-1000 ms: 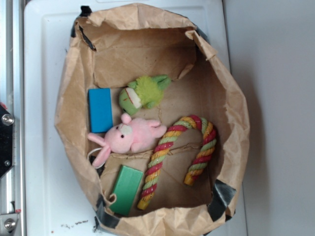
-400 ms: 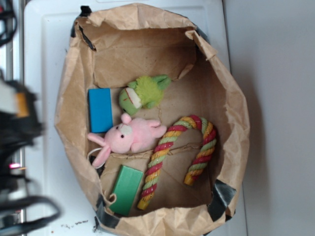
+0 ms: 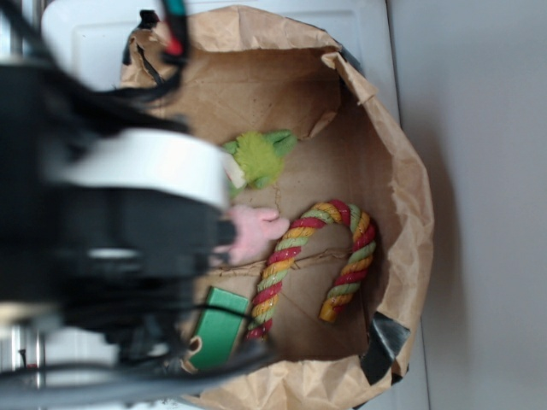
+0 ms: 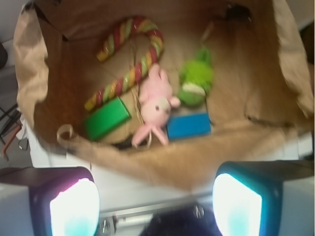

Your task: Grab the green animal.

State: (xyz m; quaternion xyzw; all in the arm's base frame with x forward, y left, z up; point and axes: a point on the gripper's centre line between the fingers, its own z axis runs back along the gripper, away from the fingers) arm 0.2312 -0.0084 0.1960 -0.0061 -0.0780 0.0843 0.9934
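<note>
While my jaws hang wide open at the bottom of the wrist view, nothing sits between my fingers [image 4: 74, 206], so my gripper [image 4: 155, 206] is empty and hovering outside the near edge of the brown paper bag [image 4: 29, 64]. In the exterior view my arm [image 3: 111, 205] is a big blurry black-and-white mass covering the left side of the bag, so I can't really make out anything under it.

Looking in from the wrist, closest to me are the flat green block [image 4: 106, 118] on the left and the blue block [image 4: 189, 126] on the right, with the pink bunny [image 4: 156, 105] between them, ears pointing my way. Just behind the blue block, touching it or close to it, is the green animal [image 4: 196, 81], fuzzy lime with a white patch facing me. It's beside the bunny's head, a bit farther in. In the exterior view it [image 3: 256, 158] peeks out right at the edge of my arm.

Farthest back is the striped rope cane [image 4: 130, 54], red, green and yellow, its straight end running down toward the green block and its hook curling at the far side.
</note>
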